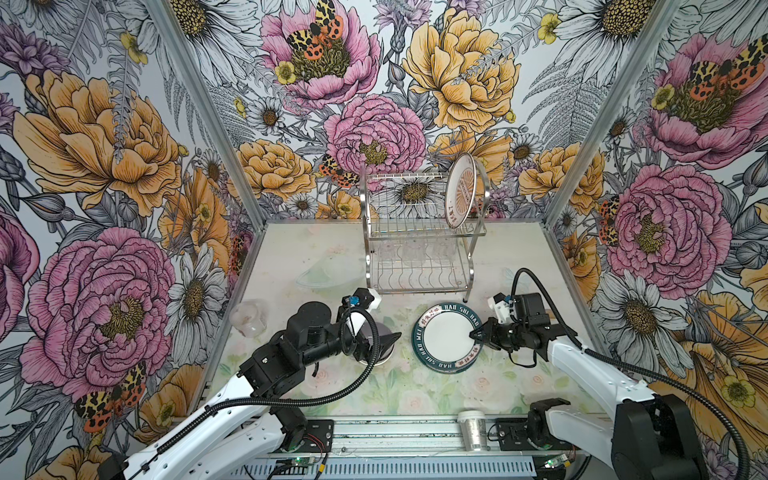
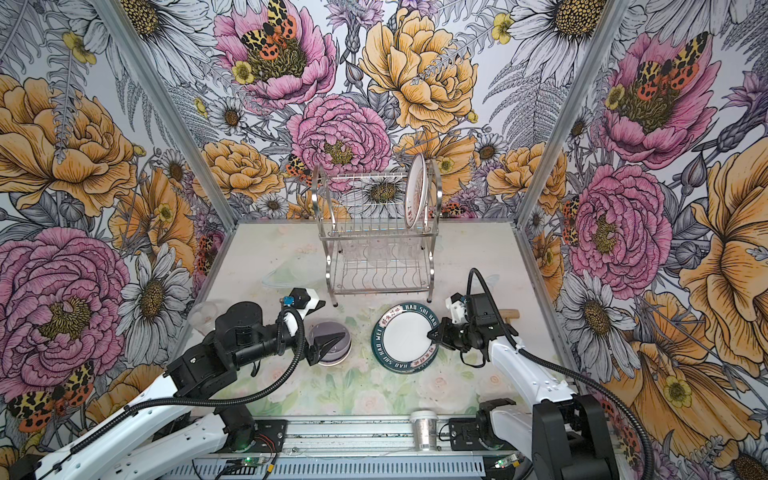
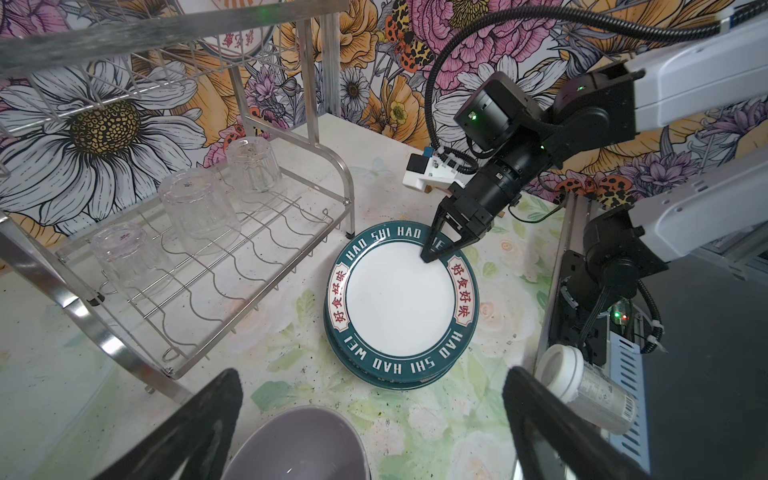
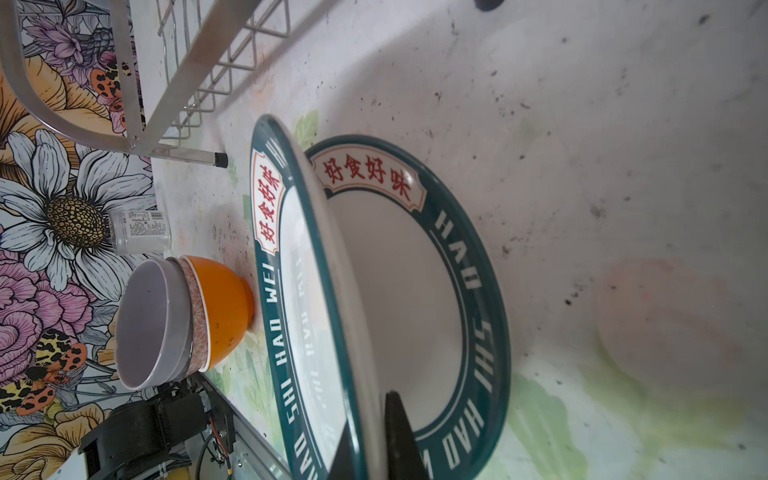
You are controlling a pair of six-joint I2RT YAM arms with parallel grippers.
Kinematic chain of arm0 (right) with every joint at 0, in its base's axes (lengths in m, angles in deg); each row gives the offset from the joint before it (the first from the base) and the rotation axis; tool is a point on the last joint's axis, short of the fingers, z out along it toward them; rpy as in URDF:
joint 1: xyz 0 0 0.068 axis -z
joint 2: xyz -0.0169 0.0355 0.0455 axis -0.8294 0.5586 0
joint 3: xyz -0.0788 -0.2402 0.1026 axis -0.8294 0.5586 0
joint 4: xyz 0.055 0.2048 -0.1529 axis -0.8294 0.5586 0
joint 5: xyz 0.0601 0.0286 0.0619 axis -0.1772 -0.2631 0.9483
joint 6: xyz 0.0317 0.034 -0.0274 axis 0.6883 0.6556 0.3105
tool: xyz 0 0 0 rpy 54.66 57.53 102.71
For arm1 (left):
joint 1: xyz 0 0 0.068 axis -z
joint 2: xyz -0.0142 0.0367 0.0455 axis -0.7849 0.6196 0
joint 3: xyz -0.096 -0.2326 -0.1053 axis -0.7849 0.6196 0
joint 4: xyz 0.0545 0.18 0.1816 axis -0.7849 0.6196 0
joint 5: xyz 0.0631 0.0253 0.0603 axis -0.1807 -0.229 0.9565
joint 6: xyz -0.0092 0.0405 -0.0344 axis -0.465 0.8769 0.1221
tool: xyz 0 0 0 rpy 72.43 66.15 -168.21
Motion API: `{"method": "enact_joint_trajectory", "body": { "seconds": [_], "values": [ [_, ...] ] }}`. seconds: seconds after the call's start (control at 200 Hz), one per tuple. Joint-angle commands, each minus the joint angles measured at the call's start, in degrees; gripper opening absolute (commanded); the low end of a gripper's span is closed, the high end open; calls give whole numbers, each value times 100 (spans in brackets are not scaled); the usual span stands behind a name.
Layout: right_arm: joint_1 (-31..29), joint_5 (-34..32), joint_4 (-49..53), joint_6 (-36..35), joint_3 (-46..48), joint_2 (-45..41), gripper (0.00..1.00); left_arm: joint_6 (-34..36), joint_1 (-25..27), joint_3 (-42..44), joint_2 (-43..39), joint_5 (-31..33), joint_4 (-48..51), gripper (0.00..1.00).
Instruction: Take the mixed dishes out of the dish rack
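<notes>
1. The right arm (image 1: 582, 359) stretched in low from the right, with the right gripper (image 1: 475, 335) at the right rim of the upper green-rimmed plate (image 1: 444, 338).
2. Its jaws were clamped on that rim. The left gripper (image 3: 372, 378) gaped wide above the lavender bowl (image 3: 299, 444), holding nothing.
3. The gripped plate tilted over a matching lower plate (image 4: 415, 270) on the table (image 1: 519, 386), before the dish rack (image 1: 419, 257).

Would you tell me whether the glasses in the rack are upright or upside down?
Upside down: all three glasses stand mouth-down on the lower shelf of the rack, thick bases up.
</notes>
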Motion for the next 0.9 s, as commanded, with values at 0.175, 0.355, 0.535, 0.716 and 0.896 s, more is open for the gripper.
{"method": "enact_joint_trajectory", "body": {
  "seconds": [0.175,0.355,0.535,0.716,0.896],
  "values": [
    [53,213,-306,-93,82,107,7,-59,-49,-25,48,-121,-36,99],
    [60,183,-297,-56,82,99,16,-36,-50,-1,48,-105,-37,99],
    [61,142,-297,1,91,92,22,-39,-48,-8,66,-95,-37,99],
    [61,34,-280,52,78,131,31,-4,-47,-3,75,-55,-37,99],
    [63,-66,-278,140,100,149,41,30,-49,-8,68,-8,-33,99]
  ]
}}
